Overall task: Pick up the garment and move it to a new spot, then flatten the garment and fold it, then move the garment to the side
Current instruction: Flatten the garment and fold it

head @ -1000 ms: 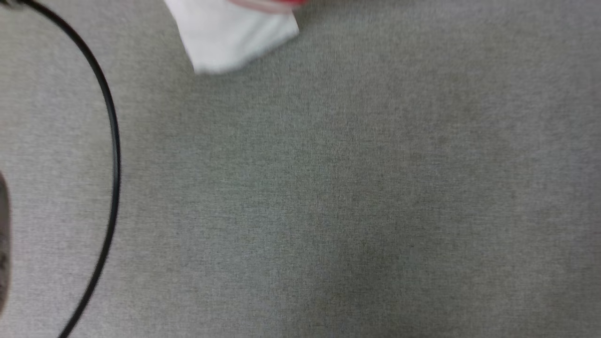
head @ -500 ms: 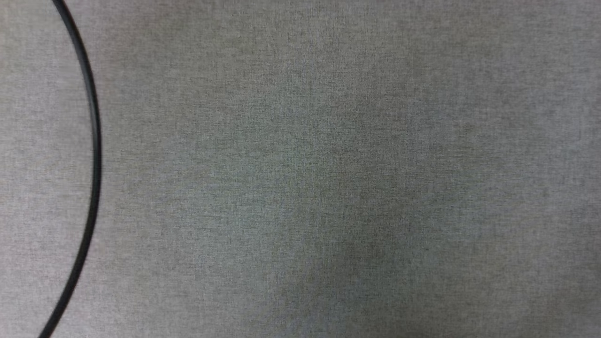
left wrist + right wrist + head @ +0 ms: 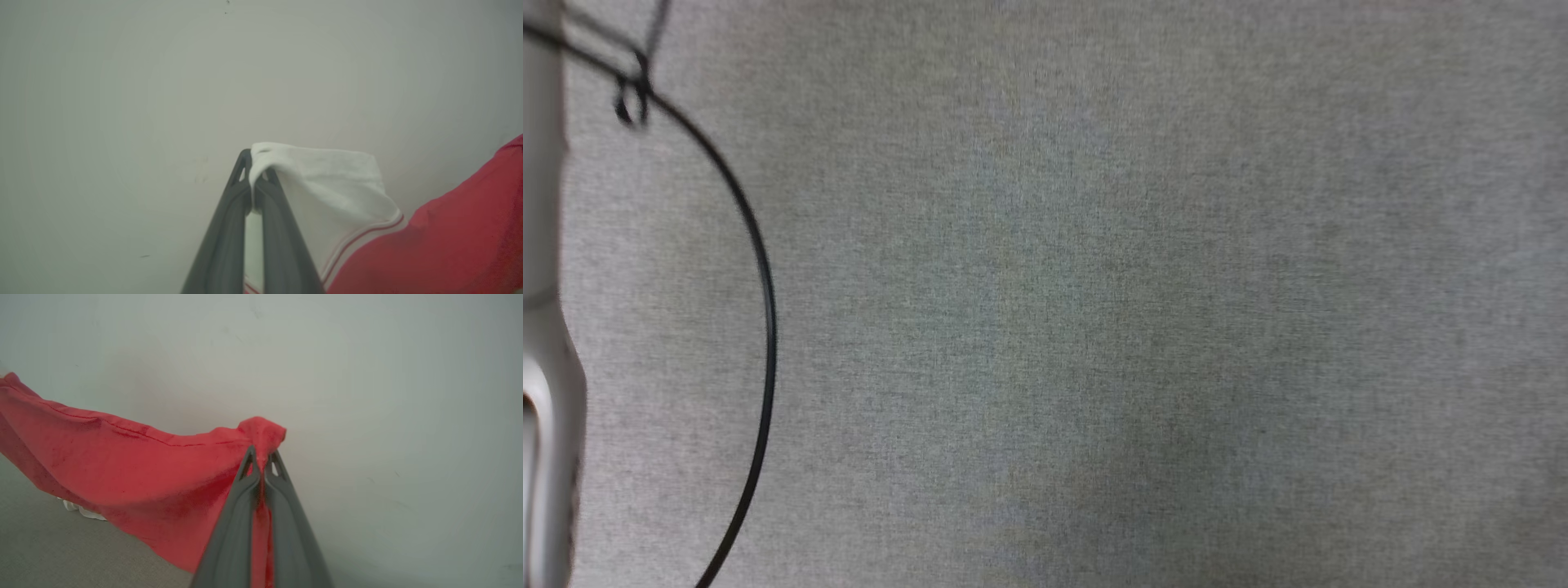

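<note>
The garment [image 3: 449, 241] is red with a white part edged in red-striped trim. In the left wrist view my left gripper [image 3: 255, 163] is shut on a bunched white corner of it, the cloth draping down to the right. In the right wrist view my right gripper [image 3: 263, 455] is shut on a red corner of the garment [image 3: 135, 469]; the fabric stretches away to the left and sags toward the grey surface. A plain pale wall stands behind both grippers.
The head view looks down on a grey fabric surface [image 3: 1094, 327]. A thin black cable [image 3: 766, 327] curves across its left side. A pale arm part [image 3: 543, 327] runs along the left edge.
The head camera has shifted: the white and red edge of the garment seen at the top a second ago has left the picture, and a pale arm part now shows at the left edge.
</note>
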Controlling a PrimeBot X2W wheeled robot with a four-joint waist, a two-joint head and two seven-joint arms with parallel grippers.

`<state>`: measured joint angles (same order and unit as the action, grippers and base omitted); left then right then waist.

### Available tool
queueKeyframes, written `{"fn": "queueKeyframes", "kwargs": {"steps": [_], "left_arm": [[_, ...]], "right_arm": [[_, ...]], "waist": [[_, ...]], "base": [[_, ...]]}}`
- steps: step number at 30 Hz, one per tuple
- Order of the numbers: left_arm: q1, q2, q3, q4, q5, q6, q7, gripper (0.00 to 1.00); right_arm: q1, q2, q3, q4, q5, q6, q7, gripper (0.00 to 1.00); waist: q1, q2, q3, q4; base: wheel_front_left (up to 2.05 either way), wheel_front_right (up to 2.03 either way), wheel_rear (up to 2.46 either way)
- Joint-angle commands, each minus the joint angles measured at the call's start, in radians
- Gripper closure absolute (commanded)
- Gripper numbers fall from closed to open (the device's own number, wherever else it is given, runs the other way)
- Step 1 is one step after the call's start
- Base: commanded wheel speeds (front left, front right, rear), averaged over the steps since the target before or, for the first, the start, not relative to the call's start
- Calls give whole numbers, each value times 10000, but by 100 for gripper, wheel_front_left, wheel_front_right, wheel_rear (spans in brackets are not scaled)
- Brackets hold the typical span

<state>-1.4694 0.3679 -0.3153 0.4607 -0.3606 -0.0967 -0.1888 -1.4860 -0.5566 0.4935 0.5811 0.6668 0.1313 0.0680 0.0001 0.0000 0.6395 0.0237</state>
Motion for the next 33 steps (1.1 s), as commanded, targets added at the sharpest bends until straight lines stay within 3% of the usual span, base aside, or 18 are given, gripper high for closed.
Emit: {"fn": "queueKeyframes", "kwargs": {"steps": [1, 4, 5, 10, 17, 27, 33], "left_arm": [[707, 173, 95, -246, -92, 138, -127, 100], [1992, 330, 176, -794, -261, 328, -181, 100], [3447, 493, 258, -1433, -462, 542, -190, 100], [6219, 550, 295, -2942, -723, 1210, -67, 100], [9840, 750, 344, -4633, -1050, 2041, 139, 100], [13392, 770, 333, -5191, -1847, 2492, 312, 100], [15148, 747, 243, -5129, -2517, 2458, 553, 100]], "right_arm": [[513, -147, 214, -131, 185, -11, -139, 100], [1339, -294, 577, -366, 490, -10, -299, 100], [2298, -555, 856, -682, 780, -10, -374, 100], [4135, -963, 1167, -1152, 1189, -11, -420, 100], [6521, -967, 1426, -1473, 1391, -10, -336, 100], [9076, -760, 1592, -1409, 1613, -11, -251, 100], [10567, -717, 1646, -1421, 1688, -10, -248, 100]], "waist": [[-1, 0, -283, -33], [-1, 0, -647, -45], [-1, 0, -1080, -13], [-1, 0, -1894, 40], [-1, 0, -2949, -1], [-1, 0, -4416, -32], [-1, 0, -5237, -61]], "base": [[0, 0, 0], [0, 0, 0], [0, 0, 0], [0, 0, 0], [0, 0, 0], [0, 0, 0], [0, 0, 0]]}}
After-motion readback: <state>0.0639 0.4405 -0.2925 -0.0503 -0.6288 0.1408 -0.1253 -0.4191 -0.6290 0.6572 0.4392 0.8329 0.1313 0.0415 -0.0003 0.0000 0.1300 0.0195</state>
